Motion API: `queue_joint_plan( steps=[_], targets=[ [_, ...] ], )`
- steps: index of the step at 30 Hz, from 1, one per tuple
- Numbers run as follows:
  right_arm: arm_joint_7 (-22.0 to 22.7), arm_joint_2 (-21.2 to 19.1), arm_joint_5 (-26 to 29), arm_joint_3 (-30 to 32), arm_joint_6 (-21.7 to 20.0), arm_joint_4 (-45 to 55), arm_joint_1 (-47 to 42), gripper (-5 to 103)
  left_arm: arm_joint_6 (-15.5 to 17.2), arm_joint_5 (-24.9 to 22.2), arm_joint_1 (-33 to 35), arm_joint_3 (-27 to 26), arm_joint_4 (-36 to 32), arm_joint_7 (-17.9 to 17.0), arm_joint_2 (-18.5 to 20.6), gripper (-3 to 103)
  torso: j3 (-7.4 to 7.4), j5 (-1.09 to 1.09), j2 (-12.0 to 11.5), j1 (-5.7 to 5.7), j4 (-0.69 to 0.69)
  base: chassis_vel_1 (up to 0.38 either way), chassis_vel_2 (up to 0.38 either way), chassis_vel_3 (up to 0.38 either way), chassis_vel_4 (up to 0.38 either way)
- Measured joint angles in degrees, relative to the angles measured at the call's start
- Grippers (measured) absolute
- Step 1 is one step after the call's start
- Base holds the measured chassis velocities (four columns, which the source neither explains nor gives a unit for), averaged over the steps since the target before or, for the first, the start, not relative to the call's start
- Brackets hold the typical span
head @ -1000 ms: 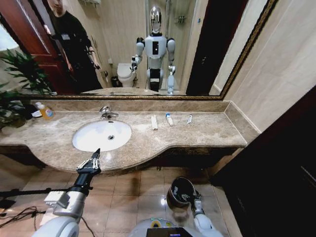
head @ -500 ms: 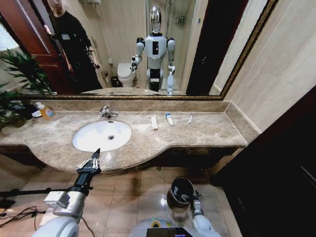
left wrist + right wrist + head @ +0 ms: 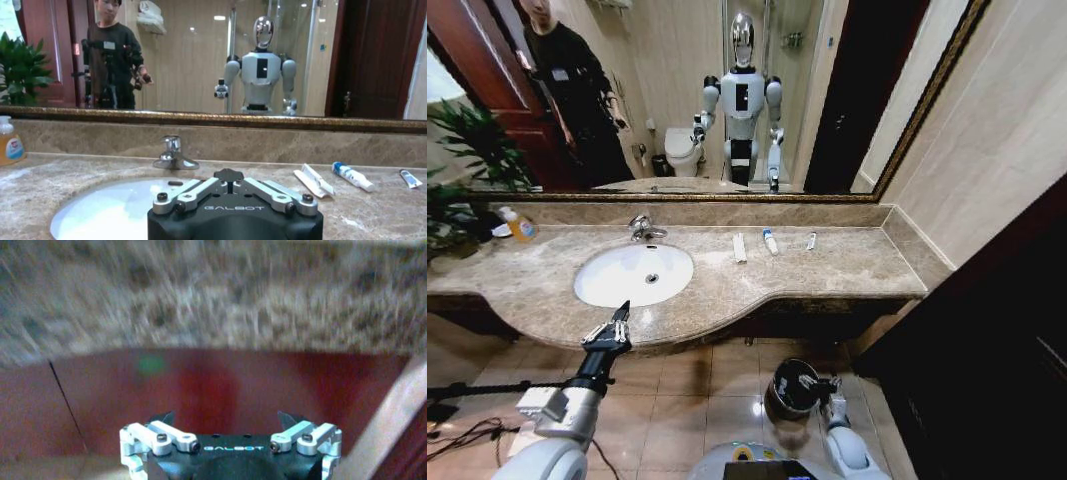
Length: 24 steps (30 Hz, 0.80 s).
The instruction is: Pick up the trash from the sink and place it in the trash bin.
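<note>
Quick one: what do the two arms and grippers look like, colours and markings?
Left gripper: black body and black wrist link, silver-grey linkage bars with dark bolts, white "GALBOT" lettering on the housing; forearm goes light grey with a white box-shaped module. Right gripper: same black housing with "GALBOT" mark, white-silver linkages, on a light grey rounded arm. No loose cables visible on either.

white oval sink (image 3: 634,274) sits empty — toiletries (image 3: 770,241) lie on the counter beside it, dark round bin (image 3: 789,390) on the floor.

White sink (image 3: 632,274), chrome faucet (image 3: 641,229); countertop (image 3: 827,265) in mottled beige-brown marble. Trash (image 3: 769,241) mostly white, one tube blue-capped. Trash bin (image 3: 789,389) dark and glossy. Yellow-orange bottle (image 3: 519,226). Floor tiles (image 3: 697,385) brown.
</note>
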Motion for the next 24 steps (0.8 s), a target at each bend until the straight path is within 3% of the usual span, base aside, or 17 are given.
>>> queue_joint_plan(
  steps=[13,21,24],
  targets=[
    [1.49,-1.97,-0.62,0.11,-4.24,24.53,-7.07,100,0.0,0.0,0.0,0.0,0.0,0.0,0.0,0,0.0,-0.01,0.0,0.0,-0.01,0.0,0.0,0.0,0.0],
    [2.04,-2.03,-0.84,-1.97,-9.56,28.41,-2.22,100,0.0,0.0,0.0,0.0,0.0,0.0,0.0,0,0.0,0.0,0.0,0.0,0.0,0.0,0.0,0.0,0.0],
    [1.37,-2.08,-0.59,-3.43,-13.31,29.05,1.06,100,0.0,0.0,0.0,0.0,0.0,0.0,0.0,0,0.0,-0.01,0.0,0.0,0.0,0.0,0.0,0.0,0.0]
  ],
)
